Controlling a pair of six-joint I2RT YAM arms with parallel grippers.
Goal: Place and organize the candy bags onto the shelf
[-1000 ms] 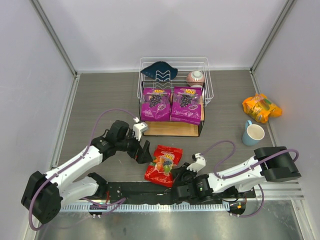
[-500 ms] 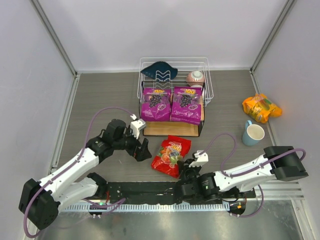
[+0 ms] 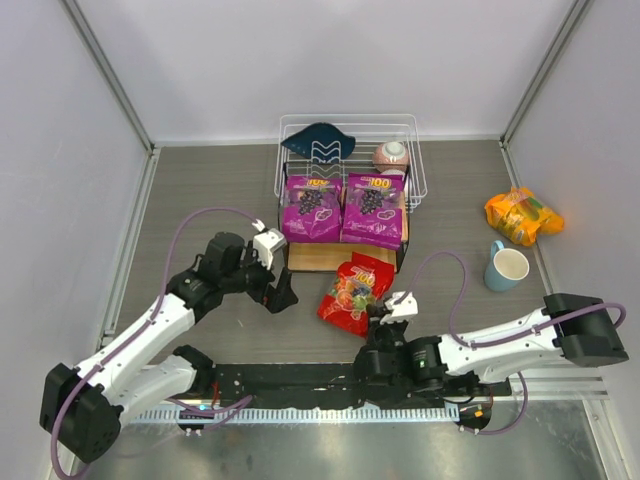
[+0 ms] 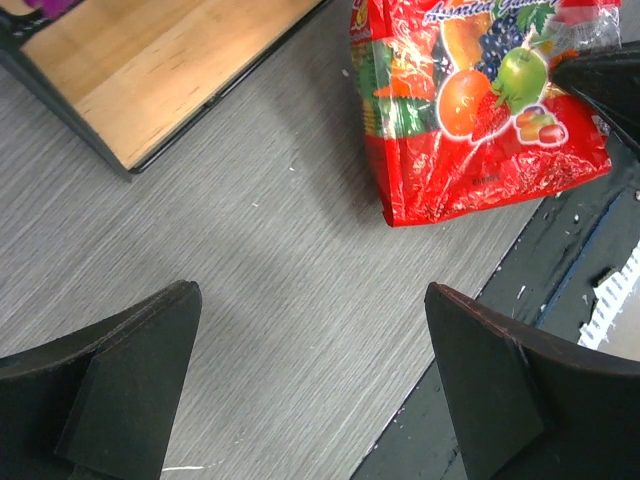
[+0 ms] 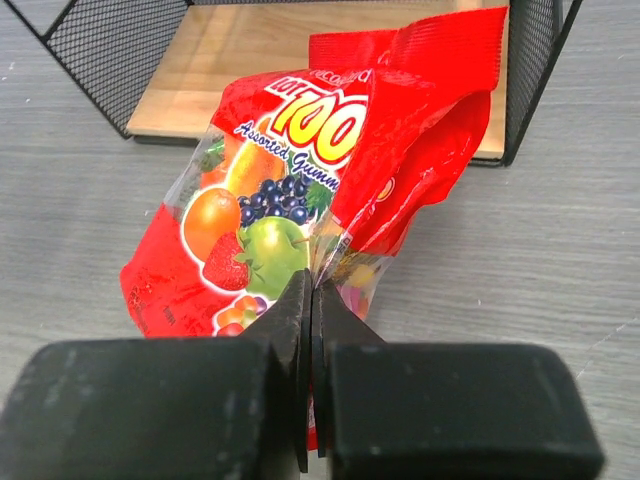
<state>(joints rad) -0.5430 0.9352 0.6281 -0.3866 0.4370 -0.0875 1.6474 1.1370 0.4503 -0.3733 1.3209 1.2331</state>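
Note:
The shelf [image 3: 345,258] stands mid-table with two purple candy bags [image 3: 312,208] [image 3: 373,209] on its top board. My right gripper [image 3: 378,318] is shut on the near edge of the red candy bag [image 3: 356,291] and holds it just in front of the shelf's lower board [image 5: 330,60]; the bag fills the right wrist view [image 5: 320,200]. My left gripper [image 3: 283,297] is open and empty over the table to the left of the red bag [image 4: 480,100]. The orange-yellow candy bag [image 3: 522,215] lies at the far right.
A white wire basket [image 3: 350,150] behind the shelf holds a dark blue cloth [image 3: 318,139] and a pink bowl [image 3: 390,155]. A blue mug [image 3: 506,266] stands at the right. A black base strip [image 3: 300,380] runs along the near edge.
My right gripper has carried the red bag up and to the right, toward the shelf's lower board. My left gripper has drawn back slightly toward the shelf's left.

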